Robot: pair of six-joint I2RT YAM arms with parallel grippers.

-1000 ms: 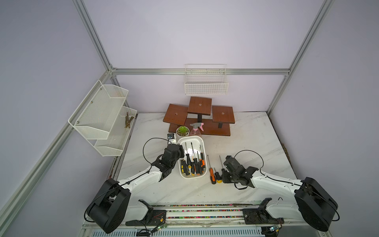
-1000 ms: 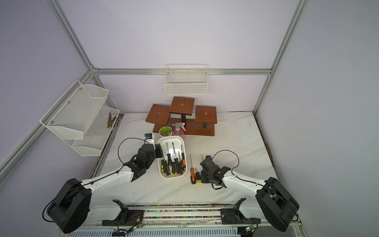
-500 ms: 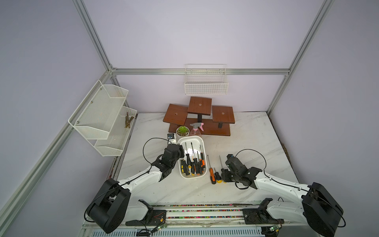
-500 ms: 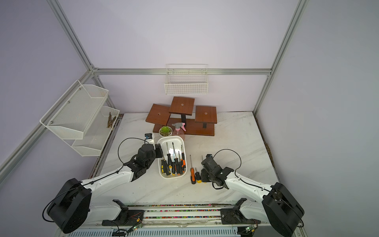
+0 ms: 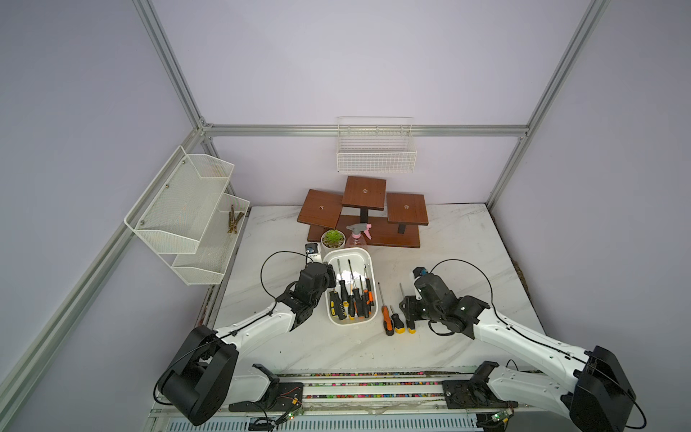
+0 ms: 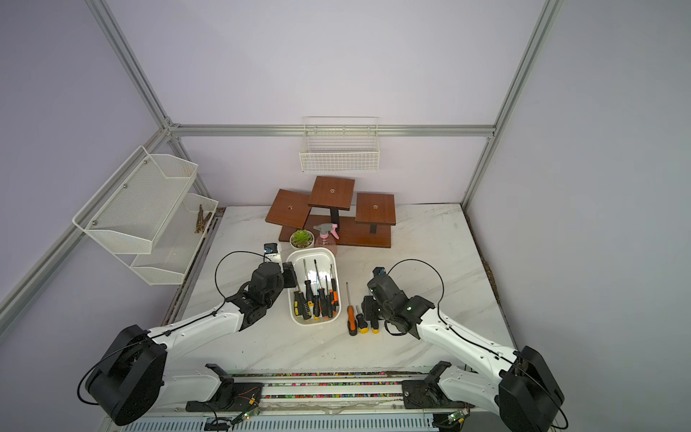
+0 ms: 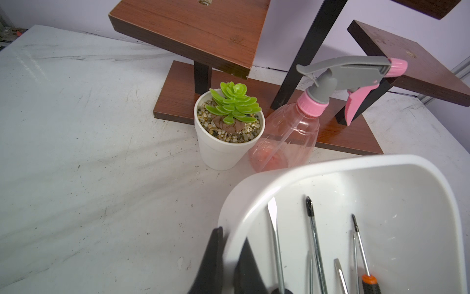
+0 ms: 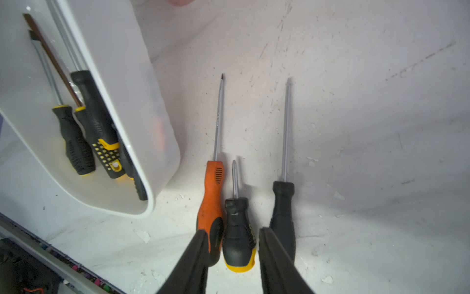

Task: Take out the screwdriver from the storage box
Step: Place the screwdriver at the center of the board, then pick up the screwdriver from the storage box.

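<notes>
White marble surface (image 5: pixel 448 243), scuffed. The smooth plastic box (image 5: pixel 355 256) sits mid-surface, cut off in both wrist views. Its screwdrivers (image 5: pixel 353 299) overlap, so the ribbed handles are hard to separate. The left pincer (image 7: pixel 232 236) is pressed together on the box's rim. The right pincer (image 8: pixel 233 230) is spread astride a stubby screwdriver (image 8: pixel 239 236) outside the box, and its fingers hide the butt of the black one (image 8: pixel 282 203).
</notes>
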